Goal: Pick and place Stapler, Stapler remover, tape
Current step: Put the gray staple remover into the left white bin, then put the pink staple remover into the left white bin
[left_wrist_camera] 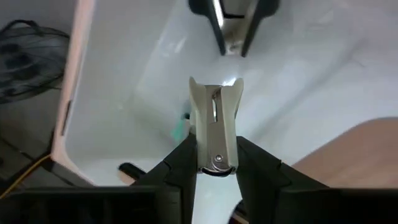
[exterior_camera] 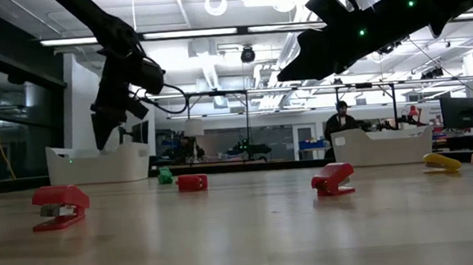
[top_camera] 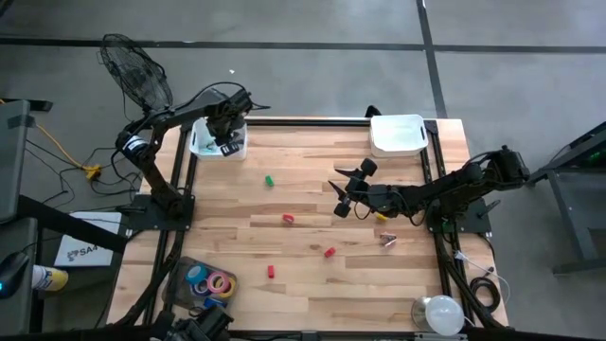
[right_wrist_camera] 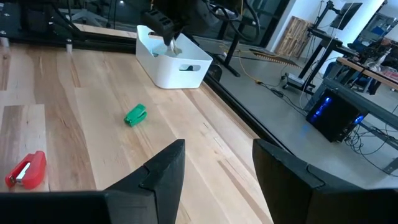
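Pale staple remover (left_wrist_camera: 214, 127) clamped between the left gripper's (left_wrist_camera: 216, 163) fingers, long axis pointing down into the white bin (top_camera: 201, 147) at the table's far-left corner, directly above a darker remover (left_wrist_camera: 231, 22). Right gripper (top_camera: 347, 192) mid-table, part open, empty, well apart.

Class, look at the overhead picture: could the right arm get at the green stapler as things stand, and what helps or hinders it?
Probably yes. The right hand hangs open and empty over the table, and only bare wood lies between it and the green stapler. The left hand is off over the white bin, holding a staple remover.
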You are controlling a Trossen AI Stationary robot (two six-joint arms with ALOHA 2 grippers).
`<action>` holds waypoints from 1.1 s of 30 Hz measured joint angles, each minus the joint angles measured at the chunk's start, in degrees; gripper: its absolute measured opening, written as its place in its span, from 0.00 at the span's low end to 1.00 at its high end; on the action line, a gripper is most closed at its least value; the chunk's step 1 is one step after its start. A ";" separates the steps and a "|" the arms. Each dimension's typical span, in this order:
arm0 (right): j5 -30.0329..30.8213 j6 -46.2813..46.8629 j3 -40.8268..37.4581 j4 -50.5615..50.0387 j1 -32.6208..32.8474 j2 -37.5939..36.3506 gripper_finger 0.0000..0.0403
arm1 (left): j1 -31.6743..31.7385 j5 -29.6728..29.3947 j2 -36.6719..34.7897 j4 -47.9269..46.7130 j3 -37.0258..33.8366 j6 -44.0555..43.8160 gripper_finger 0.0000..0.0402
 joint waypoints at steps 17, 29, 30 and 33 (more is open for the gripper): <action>0.00 0.02 0.00 -0.68 0.00 0.00 0.45 | -0.17 -0.80 -0.12 0.11 0.31 6.39 0.53; 1.70 1.84 -0.02 -7.51 0.07 -3.23 0.45 | -8.23 -0.45 -13.07 6.50 1.81 7.90 0.55; 1.39 2.34 -0.02 -9.35 0.07 -4.51 0.45 | -9.85 -0.47 -13.99 7.42 1.81 7.69 0.55; -0.86 3.84 -0.02 -16.99 0.07 -9.46 0.45 | -14.92 -0.47 -15.68 9.31 1.81 7.54 0.55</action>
